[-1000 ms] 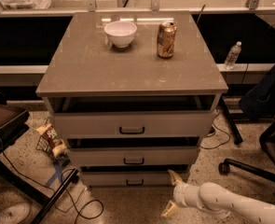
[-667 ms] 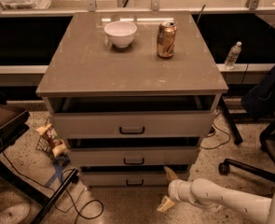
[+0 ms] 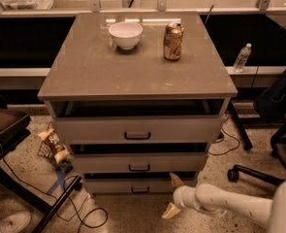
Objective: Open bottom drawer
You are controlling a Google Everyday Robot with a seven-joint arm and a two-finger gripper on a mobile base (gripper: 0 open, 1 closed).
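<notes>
The bottom drawer (image 3: 118, 185) is the lowest of three pale grey fronts on the cabinet, with a small dark bar handle (image 3: 140, 190). My gripper (image 3: 173, 195) is low near the floor, in front of the right part of this drawer front and right of the handle. Its two pale fingers (image 3: 175, 180) are spread apart and hold nothing. One finger reaches up over the drawer's right end, the other points down at the floor. My white arm (image 3: 230, 205) comes in from the lower right.
On the cabinet top (image 3: 84, 76) stand a white bowl (image 3: 126, 35) and a drink can (image 3: 173, 41). A snack bag (image 3: 53, 144) and cables (image 3: 89, 212) lie on the floor at left. A chair base (image 3: 251, 174) and a water bottle (image 3: 242, 57) are at right.
My gripper has moved left along the floor, closer to the bottom drawer's handle. The drawers have not moved.
</notes>
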